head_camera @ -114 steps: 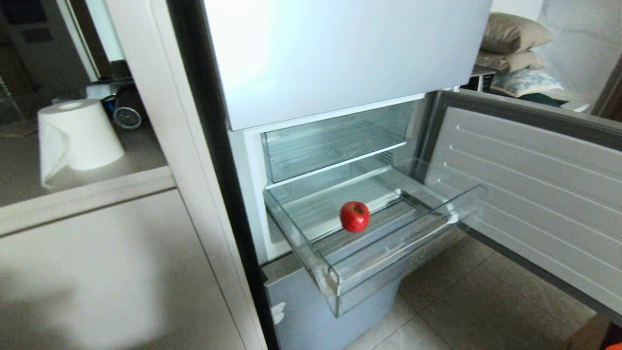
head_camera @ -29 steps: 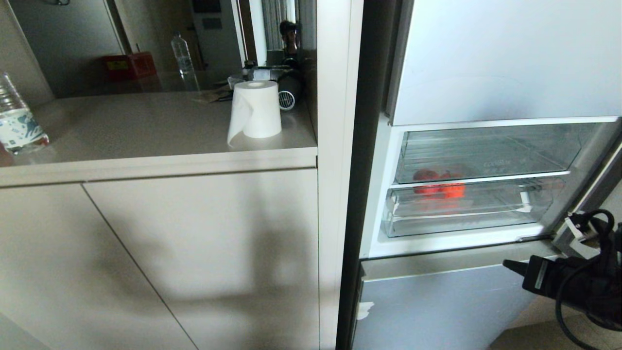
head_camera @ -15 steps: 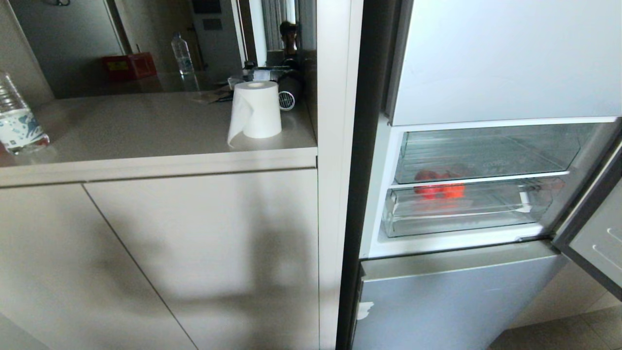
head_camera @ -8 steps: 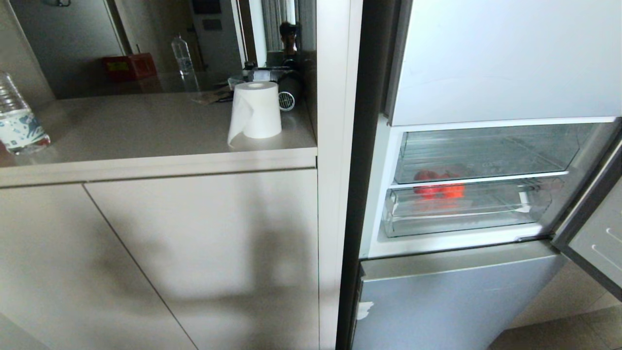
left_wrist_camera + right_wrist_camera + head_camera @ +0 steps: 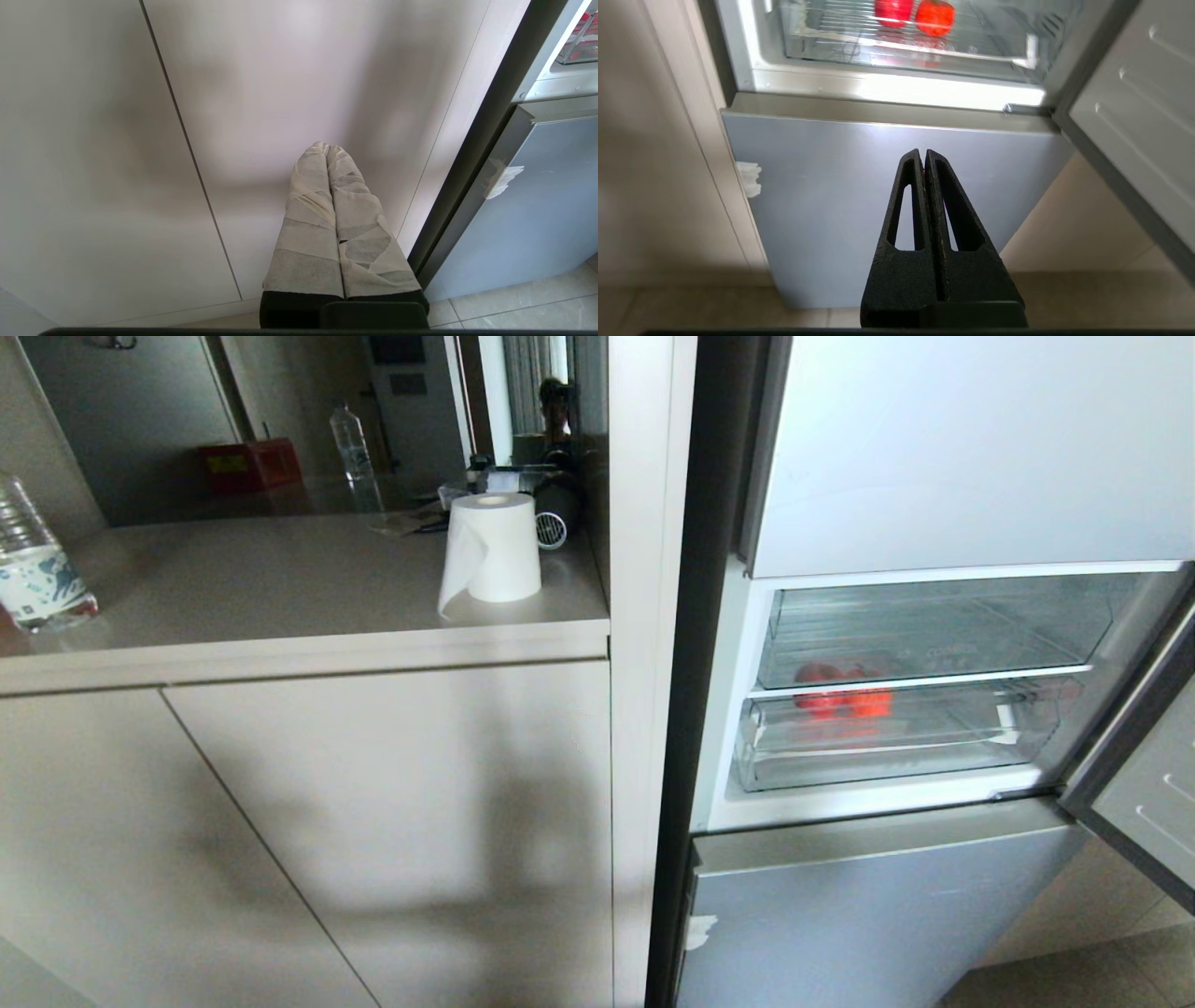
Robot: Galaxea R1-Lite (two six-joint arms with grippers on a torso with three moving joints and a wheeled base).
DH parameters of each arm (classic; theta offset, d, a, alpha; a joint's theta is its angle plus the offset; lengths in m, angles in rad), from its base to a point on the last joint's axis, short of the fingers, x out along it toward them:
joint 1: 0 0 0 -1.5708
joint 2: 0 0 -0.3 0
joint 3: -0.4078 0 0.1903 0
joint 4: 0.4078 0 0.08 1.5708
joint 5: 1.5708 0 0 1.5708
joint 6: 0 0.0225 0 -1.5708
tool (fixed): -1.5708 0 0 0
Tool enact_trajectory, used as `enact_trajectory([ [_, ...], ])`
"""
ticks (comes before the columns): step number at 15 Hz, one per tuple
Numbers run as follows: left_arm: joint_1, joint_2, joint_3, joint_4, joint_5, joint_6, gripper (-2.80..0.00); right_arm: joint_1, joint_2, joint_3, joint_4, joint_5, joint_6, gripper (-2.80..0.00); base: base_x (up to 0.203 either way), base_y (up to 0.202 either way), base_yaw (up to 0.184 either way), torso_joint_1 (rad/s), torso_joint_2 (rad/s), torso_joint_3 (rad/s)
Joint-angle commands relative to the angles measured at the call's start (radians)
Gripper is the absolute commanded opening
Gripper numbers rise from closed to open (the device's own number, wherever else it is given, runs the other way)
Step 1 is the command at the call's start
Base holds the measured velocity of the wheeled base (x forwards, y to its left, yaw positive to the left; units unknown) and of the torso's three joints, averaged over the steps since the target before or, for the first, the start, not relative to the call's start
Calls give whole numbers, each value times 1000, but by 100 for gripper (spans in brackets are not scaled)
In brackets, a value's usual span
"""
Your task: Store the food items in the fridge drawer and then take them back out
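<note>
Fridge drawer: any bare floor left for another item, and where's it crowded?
Free: fridge drawer floor from the food items rightward to the open door, plus the strip behind its front lip. Crowded: left-centre, where both items sit side by side.

Beige cabinets (image 5: pixel 373 803) on my left, paper roll (image 5: pixel 490 549) on the counter (image 5: pixel 233 569), tiled floor (image 5: pixel 1074 971) below

Left claw (image 5: pixel 327 148) tape-wrapped, pale; right claw (image 5: pixel 923 153) black, slotted.
</note>
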Motion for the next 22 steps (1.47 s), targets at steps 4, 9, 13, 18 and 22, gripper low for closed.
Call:
enact_trajectory([
  [4,0,0,0,0,0,0,-280,-1,-1,1,4,5,-8,-280,0,0,0,0,0,0],
  [9,0,0,0,0,0,0,-280,-1,-1,1,2,0,18,-280,0,0,0,0,0,0],
  [13,0,0,-1,0,0,0,-280,0,-1,1,2,0,21,-280,0,0,0,0,0,0],
  [18,0,0,0,0,0,0,-280,-1,-1,1,4,3,17,-280,0,1,-20,0,0,1],
  [22,0,0,0,0,0,0,-280,0,-1,1,3,2,20,-280,0,8,-175,2,3,2],
])
